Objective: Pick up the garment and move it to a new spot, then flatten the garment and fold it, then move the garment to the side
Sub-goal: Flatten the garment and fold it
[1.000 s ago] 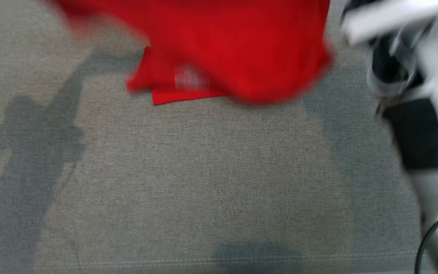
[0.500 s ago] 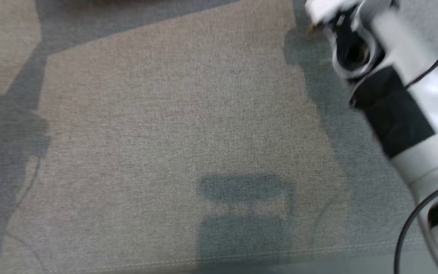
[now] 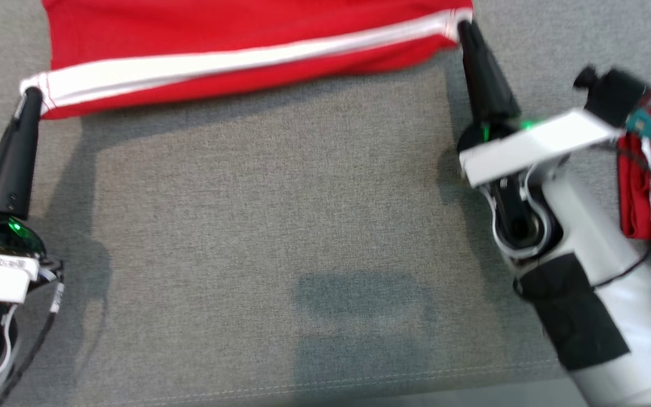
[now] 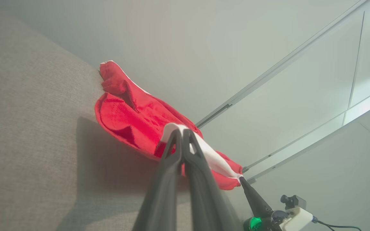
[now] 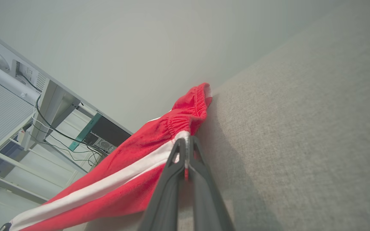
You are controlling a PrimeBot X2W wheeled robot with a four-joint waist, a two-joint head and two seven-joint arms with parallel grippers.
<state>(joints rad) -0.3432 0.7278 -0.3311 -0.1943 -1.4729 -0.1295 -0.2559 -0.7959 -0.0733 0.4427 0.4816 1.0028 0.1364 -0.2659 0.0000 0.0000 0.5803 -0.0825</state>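
Left tool [image 3: 31, 96]: fingers pressed together, pinching one end of the garment's [image 3: 246, 34] white stripe [image 3: 235, 59]. The left wrist view shows the white edge folded over the tips [image 4: 181, 132].

Right tool [image 3: 464, 29]: also pressed together, pinching the other end of the stripe near the gathered waistband. A sliver of cloth shows between the fingers in the right wrist view [image 5: 186, 142].

Garment: red, stretched sideways between the two tools over the far part of the table [image 3: 303, 226]. The striped edge looks lifted, with a shadow under it. The rest sags back onto the table toward the wall. Its far edge runs out of the head view.

Second garment [image 3: 645, 198]: red and white, bunched at the right edge, just beside the right arm [image 3: 597, 294].

Step, as judged: spreading and laying flat, before folding.

Risks:
- Both pinches are at the very edge, so a wider pull could slip a corner free and collapse that side.
- If the tools lower unevenly, the sagging cloth could fold under itself and leave a hidden crease.
- A rightward swing of the right arm could drag the second garment.
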